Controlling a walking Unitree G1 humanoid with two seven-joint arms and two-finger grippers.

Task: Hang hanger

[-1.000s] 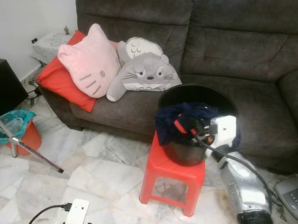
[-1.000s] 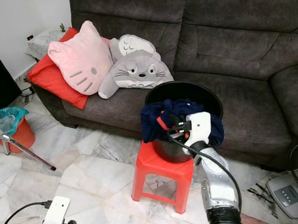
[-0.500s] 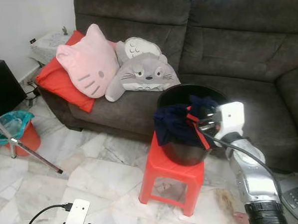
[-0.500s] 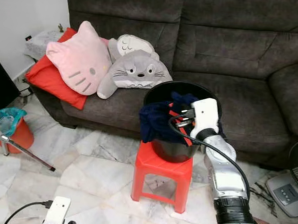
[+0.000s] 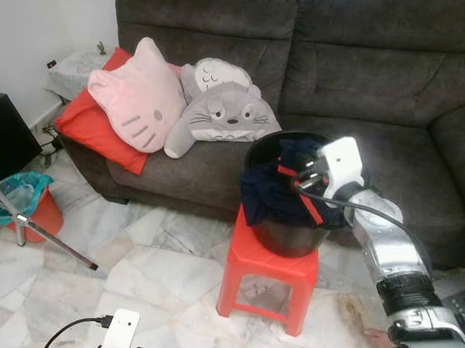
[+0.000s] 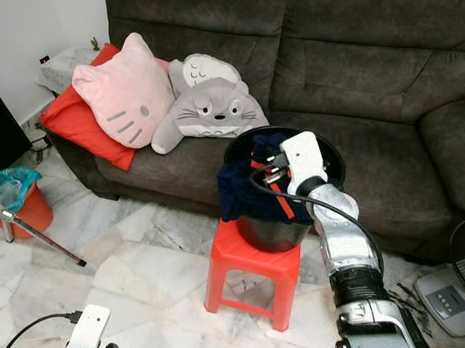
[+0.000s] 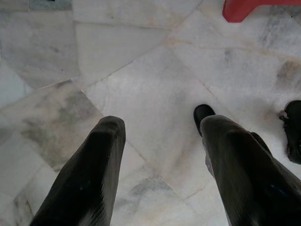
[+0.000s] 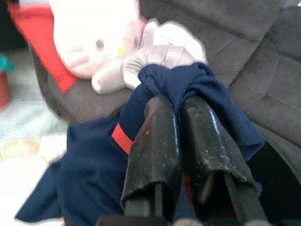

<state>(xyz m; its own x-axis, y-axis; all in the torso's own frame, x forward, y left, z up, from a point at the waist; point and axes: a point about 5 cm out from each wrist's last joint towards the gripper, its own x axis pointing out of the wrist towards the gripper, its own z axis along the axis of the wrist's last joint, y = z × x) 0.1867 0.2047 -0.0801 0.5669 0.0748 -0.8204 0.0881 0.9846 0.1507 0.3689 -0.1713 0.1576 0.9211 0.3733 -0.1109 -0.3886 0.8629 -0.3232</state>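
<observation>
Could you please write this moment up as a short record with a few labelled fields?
Setting: dark grey sofa with a red stool in front of it on marble floor
On the stool: black bucket
Garment: navy cloth with red trim, draped over the bucket's rim
Right gripper: fingers closed on a bunched fold of the cloth, above the bucket
Left gripper: open, pointing at the floor
On the sofa: pink cat cushion, grey plush, red cushion
</observation>
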